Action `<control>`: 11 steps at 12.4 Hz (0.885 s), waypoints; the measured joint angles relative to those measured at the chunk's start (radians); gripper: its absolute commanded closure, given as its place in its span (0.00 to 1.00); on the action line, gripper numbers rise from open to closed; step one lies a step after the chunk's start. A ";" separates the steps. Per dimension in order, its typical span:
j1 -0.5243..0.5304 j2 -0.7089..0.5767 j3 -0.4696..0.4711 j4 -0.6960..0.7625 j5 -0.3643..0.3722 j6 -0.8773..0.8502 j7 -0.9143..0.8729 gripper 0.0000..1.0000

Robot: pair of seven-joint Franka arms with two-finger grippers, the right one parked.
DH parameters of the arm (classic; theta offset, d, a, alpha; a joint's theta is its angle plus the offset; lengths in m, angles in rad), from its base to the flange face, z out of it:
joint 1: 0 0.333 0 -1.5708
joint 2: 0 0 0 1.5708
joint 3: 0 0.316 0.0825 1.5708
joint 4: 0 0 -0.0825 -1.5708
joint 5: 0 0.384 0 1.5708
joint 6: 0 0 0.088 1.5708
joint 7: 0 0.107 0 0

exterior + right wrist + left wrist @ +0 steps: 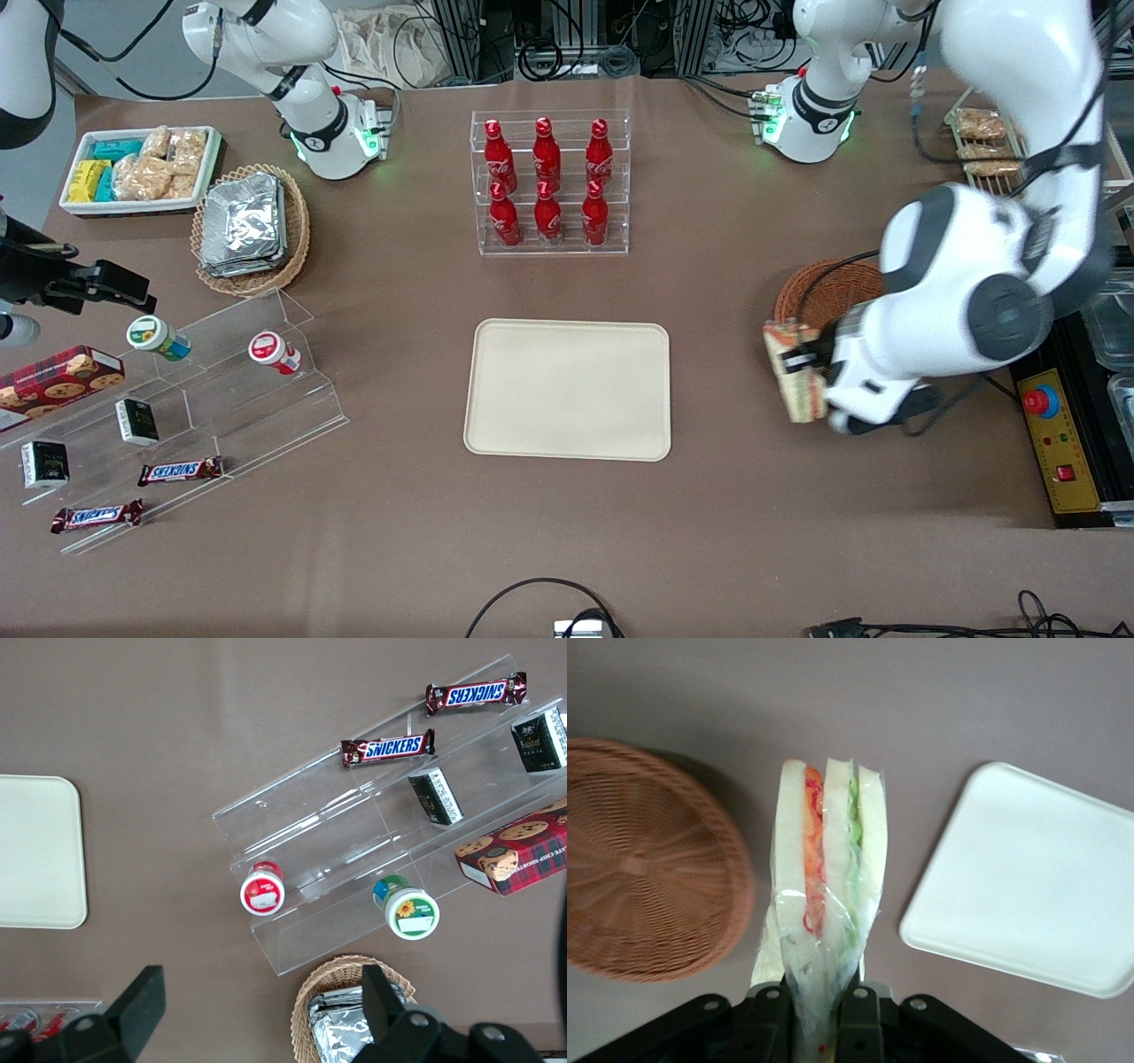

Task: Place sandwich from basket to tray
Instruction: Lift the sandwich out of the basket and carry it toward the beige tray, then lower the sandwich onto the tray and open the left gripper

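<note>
Fingers (pixel 772 1005) clenched on the wrapped end of the sandwich (pixel 828 877), carried clear above the tabletop (pixel 726 372) with its long axis pointing straight out from the gripper (pixel 818 1010). Out of the basket (pixel 824 288), which sits at roughly 1 o'clock from it in the front view. Tray (pixel 567 390) at about 9 o'clock from the sandwich, well apart, so likely a sideways carry next.

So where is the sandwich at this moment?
The sandwich is out of the basket, held in the left arm's gripper above bare table between the basket and the tray, toward the working arm's end.
</note>
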 measured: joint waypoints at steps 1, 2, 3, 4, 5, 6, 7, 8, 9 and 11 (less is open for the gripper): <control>-0.045 0.058 0.000 0.044 0.000 0.017 0.001 1.00; -0.086 0.111 0.000 0.073 0.001 0.060 0.001 1.00; -0.124 0.160 0.001 0.088 0.001 0.121 0.001 1.00; -0.154 0.204 0.002 0.093 0.002 0.184 0.001 1.00; -0.172 0.245 0.004 0.095 0.004 0.234 0.001 1.00; -0.182 0.282 0.004 0.096 0.013 0.276 0.001 1.00; -0.188 0.313 0.004 0.098 0.030 0.302 0.002 1.00; -0.195 0.335 0.004 0.098 0.043 0.316 0.003 1.00; -0.207 0.349 0.004 0.098 0.052 0.328 0.004 1.00; -0.226 0.358 0.004 0.079 0.060 0.352 0.006 1.00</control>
